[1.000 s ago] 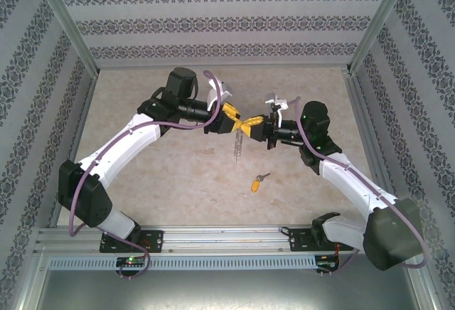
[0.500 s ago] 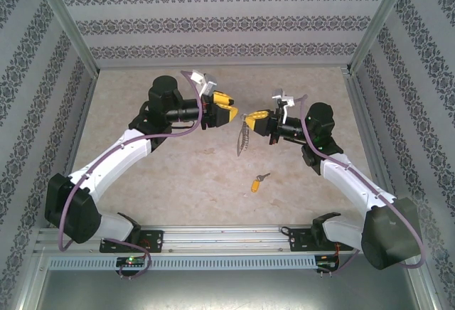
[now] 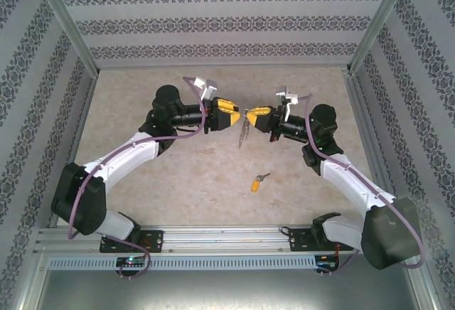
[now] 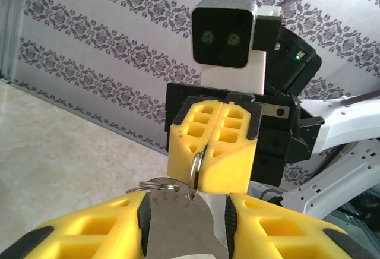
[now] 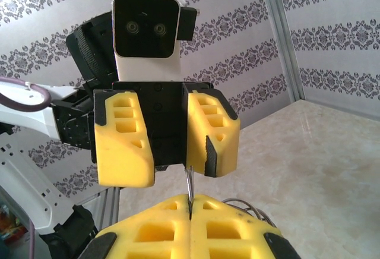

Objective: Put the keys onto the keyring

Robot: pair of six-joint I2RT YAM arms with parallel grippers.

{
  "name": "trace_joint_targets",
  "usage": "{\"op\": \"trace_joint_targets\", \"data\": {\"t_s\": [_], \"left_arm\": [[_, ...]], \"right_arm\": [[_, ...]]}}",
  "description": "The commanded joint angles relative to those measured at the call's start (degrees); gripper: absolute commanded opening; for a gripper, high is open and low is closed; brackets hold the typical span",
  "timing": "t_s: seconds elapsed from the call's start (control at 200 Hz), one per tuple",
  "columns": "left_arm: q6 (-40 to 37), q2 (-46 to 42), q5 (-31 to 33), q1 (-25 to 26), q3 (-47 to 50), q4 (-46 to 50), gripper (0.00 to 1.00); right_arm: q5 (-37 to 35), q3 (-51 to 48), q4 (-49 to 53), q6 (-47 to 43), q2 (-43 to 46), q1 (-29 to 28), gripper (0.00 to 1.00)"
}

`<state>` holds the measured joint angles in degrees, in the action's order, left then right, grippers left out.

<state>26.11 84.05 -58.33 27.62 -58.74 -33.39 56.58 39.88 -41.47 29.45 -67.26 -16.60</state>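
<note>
The keyring (image 3: 243, 134), a silvery numbered tag (image 4: 181, 223) with thin split rings, hangs in the air between my two grippers. My right gripper (image 3: 249, 114) is shut on one split ring (image 4: 194, 170), which stands upright in its fingertip seam (image 5: 190, 202). Facing it, my left gripper (image 3: 236, 111) is part open and empty, with the flat tag (image 4: 185, 211) hanging just beyond its fingertips. The key (image 3: 257, 183), with a yellow-orange head and a short silver blade, lies alone on the table nearer the arm bases.
The beige table (image 3: 178, 175) is walled by patterned panels at the back and both sides. A metal rail (image 3: 227, 237) carries the arm bases at the near edge. More wire rings (image 5: 252, 208) bulge beside my right fingers.
The left gripper drew back to the left, then returned toward the tag. The right gripper rose slightly with the keyring. The key has not moved.
</note>
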Motion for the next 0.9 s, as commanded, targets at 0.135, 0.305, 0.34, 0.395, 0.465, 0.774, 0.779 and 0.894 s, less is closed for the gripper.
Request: {"op": "trace_joint_targets", "data": {"t_s": [0.135,0.305,0.34,0.395,0.465,0.774,0.779,0.894], "left_arm": [[6.0,1.8,-2.6,-0.6,0.7,-11.8,0.38],[6.5,2.7,-3.0,-0.3,0.1,-12.4,0.36],[6.6,2.8,-3.1,-0.1,0.0,-12.4,0.36],[6.5,3.1,-3.2,0.1,-0.1,-12.4,0.36],[6.5,3.3,-3.2,0.3,-0.3,-12.5,0.36],[6.4,4.3,-3.8,1.2,-1.4,-12.7,0.36],[6.4,4.3,-3.8,1.2,-1.4,-12.7,0.36],[6.2,4.6,-3.9,1.5,-1.6,-12.8,0.35]], "right_arm": [[-0.3,-0.4,-5.9,1.8,-0.3,0.2,0.00],[-0.3,-0.2,-6.3,2.0,-0.7,0.0,0.00],[-0.3,-0.1,-6.3,2.0,-0.8,-0.1,0.00],[-0.3,0.1,-6.4,2.0,-0.9,-0.2,0.00],[-0.2,0.2,-6.5,2.1,-1.0,-0.3,0.00],[-0.3,0.6,-7.0,2.3,-1.6,-1.0,0.00],[-0.3,0.6,-7.0,2.3,-1.6,-1.0,0.00],[-0.3,0.6,-7.0,2.3,-1.6,-1.3,0.00]]}}
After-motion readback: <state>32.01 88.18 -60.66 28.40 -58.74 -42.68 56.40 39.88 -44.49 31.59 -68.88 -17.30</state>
